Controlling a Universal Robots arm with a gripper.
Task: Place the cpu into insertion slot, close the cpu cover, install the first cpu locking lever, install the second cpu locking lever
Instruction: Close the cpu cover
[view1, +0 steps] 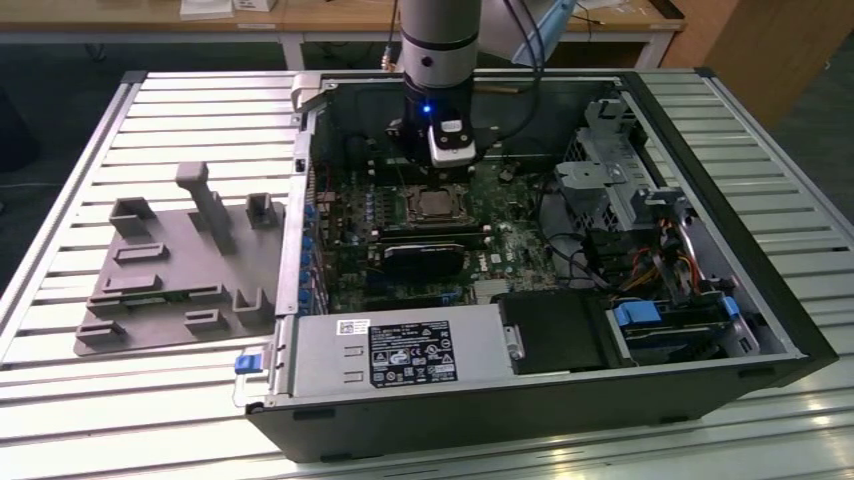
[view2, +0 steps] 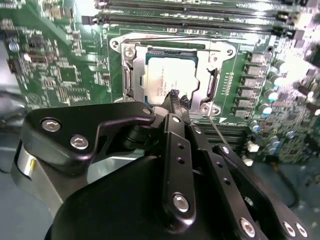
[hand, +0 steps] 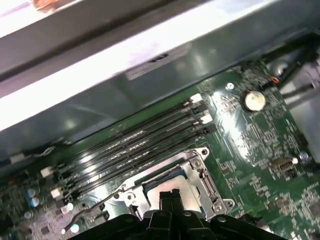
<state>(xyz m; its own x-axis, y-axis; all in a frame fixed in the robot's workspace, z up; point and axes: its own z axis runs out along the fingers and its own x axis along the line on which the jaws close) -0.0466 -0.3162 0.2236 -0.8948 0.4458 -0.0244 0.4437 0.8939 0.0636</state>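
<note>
Over the socket, the gripper (view2: 175, 98) hangs with fingers pressed together, gripping nothing. The cpu (view2: 167, 75) sits in its slot, the cpu cover (view2: 207, 60) apparently lowered over it; 1 locking lever (hand: 97, 202) looks unlatched.

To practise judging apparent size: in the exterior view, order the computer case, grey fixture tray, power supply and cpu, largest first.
1. computer case
2. grey fixture tray
3. power supply, close to the tray in size and nearer the camera, so unsure
4. cpu
</note>
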